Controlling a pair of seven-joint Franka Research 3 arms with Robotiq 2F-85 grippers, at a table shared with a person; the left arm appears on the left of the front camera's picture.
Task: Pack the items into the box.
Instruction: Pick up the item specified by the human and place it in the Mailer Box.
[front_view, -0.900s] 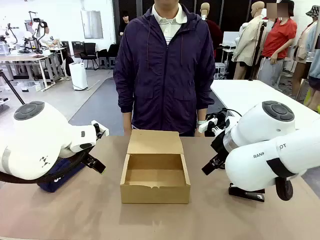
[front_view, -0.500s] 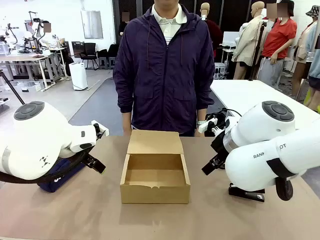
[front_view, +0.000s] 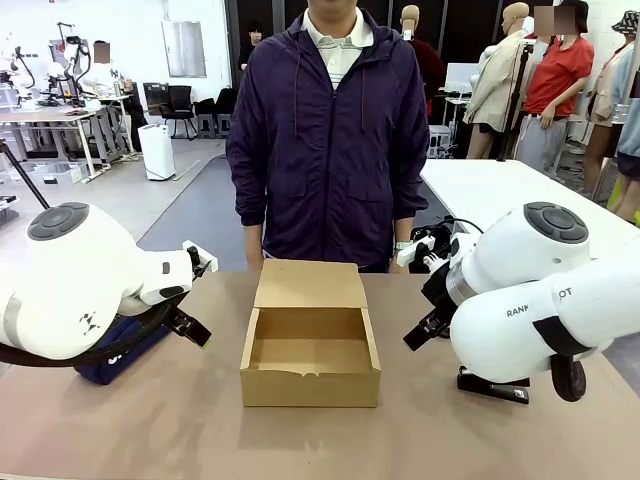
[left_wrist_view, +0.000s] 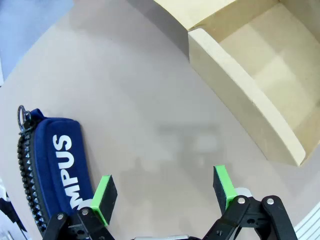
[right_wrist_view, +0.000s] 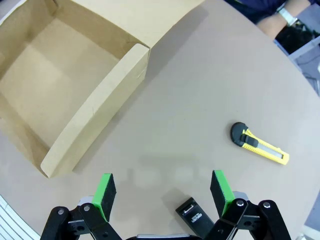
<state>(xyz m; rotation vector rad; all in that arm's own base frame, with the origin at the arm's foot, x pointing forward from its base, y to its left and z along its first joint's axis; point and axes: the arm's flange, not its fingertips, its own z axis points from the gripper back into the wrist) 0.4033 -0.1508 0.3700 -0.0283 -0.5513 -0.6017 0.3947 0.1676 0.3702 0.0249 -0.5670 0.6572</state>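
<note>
box: plain brown | utility knife: yellow, black | stapler: black | pencil case: navy, white lettering

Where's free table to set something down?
Bare table on the robot's side of the box; also between box and pencil case, and between box and knife. Tighter by the stapler near the knife.

Left arm, right arm: white rounded shells, grey disc joint caps, black cables. Left gripper, right gripper: black linkages, green pads.
</note>
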